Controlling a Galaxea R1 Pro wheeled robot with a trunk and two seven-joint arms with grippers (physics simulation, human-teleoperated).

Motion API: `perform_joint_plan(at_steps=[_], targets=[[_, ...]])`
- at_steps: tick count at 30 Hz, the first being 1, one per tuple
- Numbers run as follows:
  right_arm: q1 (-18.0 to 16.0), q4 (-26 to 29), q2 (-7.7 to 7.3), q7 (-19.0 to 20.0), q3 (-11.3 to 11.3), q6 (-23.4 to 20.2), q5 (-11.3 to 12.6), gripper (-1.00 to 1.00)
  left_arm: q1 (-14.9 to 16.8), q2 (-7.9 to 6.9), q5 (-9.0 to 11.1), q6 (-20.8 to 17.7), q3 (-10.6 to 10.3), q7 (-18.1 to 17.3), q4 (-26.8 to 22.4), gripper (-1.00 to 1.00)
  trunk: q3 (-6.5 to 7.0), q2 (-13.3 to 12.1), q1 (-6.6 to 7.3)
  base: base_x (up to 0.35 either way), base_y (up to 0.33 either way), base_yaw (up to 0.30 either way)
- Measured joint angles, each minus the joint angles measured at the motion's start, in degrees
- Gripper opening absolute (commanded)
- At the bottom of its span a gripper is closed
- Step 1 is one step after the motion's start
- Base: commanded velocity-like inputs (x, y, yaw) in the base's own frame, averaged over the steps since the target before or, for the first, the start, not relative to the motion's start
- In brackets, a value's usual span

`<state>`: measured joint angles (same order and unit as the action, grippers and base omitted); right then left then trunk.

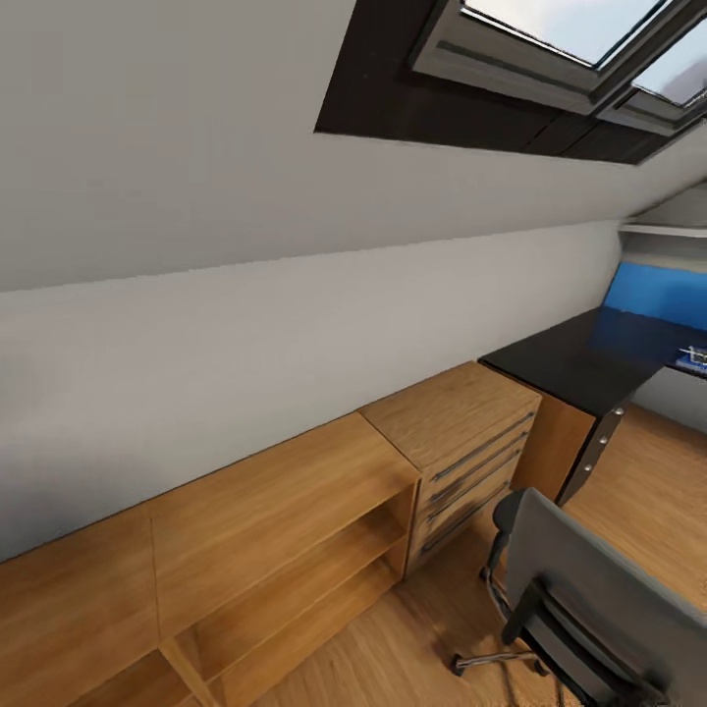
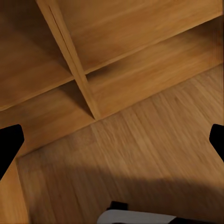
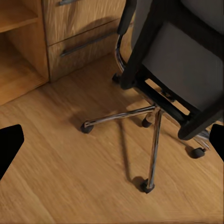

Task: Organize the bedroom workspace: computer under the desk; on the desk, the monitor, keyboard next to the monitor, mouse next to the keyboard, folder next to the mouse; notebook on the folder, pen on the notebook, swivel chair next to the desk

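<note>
Two grippers, the left gripper [image 2: 112,140] and the right gripper [image 3: 112,144], hang with fingers spread wide, holding nothing. Beside the wooden drawer unit [image 1: 462,442], the swivel chair [image 1: 579,599] stands on the wood floor [image 3: 56,177]; beyond that unit sits the desk [image 1: 570,368], and low shelving [image 1: 285,570] adjoins the unit's other side.

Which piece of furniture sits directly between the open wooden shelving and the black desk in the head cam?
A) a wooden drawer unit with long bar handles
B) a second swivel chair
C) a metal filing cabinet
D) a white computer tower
A: in the head view a wooden drawer unit with long dark bar handles stands against the wall, the open shelving on one side and the black-topped desk on the other.
</note>
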<state>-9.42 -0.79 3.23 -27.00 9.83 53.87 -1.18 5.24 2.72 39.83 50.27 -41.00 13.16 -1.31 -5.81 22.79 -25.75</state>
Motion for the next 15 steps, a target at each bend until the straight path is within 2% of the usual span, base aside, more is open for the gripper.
perform_joint_plan(at_steps=[15], targets=[[0.00, 0.00, 0.00, 0.00, 0.00, 0.01, 0.00, 1.00, 0.01, 0.00, 0.00, 0.01, 0.00, 0.08, 0.00, 1.00, -0.68, 0.00, 0.00, 0.007, 0.013, -0.244]])
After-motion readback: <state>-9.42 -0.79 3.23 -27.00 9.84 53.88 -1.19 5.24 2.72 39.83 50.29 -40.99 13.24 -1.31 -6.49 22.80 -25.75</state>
